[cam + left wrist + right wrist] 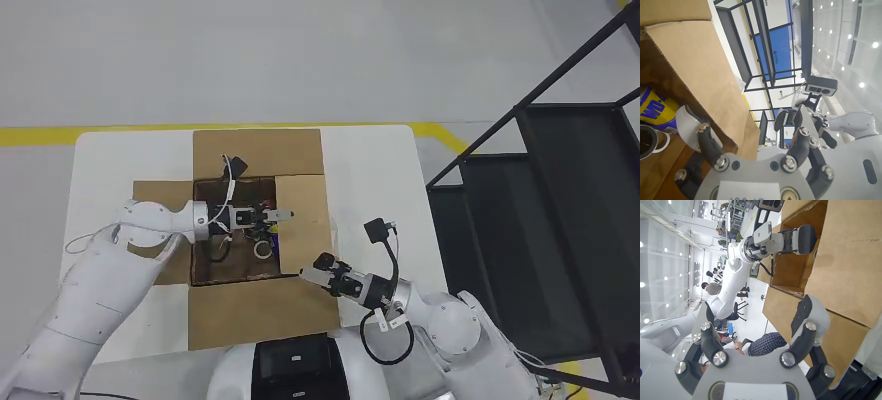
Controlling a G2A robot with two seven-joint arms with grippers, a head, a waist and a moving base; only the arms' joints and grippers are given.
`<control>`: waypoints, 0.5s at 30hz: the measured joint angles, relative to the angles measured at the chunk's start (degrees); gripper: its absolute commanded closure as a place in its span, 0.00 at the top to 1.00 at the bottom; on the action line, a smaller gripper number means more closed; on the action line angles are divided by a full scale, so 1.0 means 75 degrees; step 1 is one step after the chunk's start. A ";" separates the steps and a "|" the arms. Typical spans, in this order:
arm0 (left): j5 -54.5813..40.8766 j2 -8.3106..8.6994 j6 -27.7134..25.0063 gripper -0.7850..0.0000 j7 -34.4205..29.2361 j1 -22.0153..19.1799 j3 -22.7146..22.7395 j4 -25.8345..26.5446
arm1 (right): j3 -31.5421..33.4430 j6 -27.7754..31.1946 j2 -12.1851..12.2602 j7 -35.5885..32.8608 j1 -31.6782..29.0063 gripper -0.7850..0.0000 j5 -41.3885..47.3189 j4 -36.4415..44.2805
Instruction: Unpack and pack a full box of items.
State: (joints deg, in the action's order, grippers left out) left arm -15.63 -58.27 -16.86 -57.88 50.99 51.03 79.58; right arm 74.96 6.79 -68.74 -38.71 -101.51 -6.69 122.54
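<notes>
White table (380, 180), open cardboard box (260, 155) at centre. Left pincer (282, 214) open at box's 3 o'clock wall, near spray can (653, 111). Right pincer (308, 270) open at box's 5 o'clock flap.

The top camera looks down from high, both wrist cameras look sideways from close, and all share the box (258, 160)

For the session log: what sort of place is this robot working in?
Likely an industrial lab or workshop hall: a yellow floor line runs past the white table, black steel steps stand beside it, and large blue panels stand farther off.
</notes>
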 measured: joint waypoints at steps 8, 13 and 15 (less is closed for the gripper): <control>0.0343 -0.0118 0.0126 1.00 0.0702 -0.0070 -0.0096 -0.0335 | -0.0564 -0.0070 -0.0011 -0.0161 0.0388 1.00 0.0035 -0.0206; 0.0106 -0.0443 -0.0218 1.00 0.0705 -0.0505 -0.0712 -0.1047 | -0.0894 -0.0247 -0.0016 -0.0241 0.0650 1.00 -0.0071 -0.0269; 0.0002 -0.0603 -0.0285 1.00 0.0795 -0.0732 -0.0954 -0.1375 | -0.0990 -0.0303 -0.0012 -0.0273 0.0718 1.00 -0.0094 -0.0254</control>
State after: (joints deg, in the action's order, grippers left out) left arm -15.61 -62.79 -19.00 -51.92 45.50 43.87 69.27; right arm 67.53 4.52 -68.83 -40.76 -96.13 -7.39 120.63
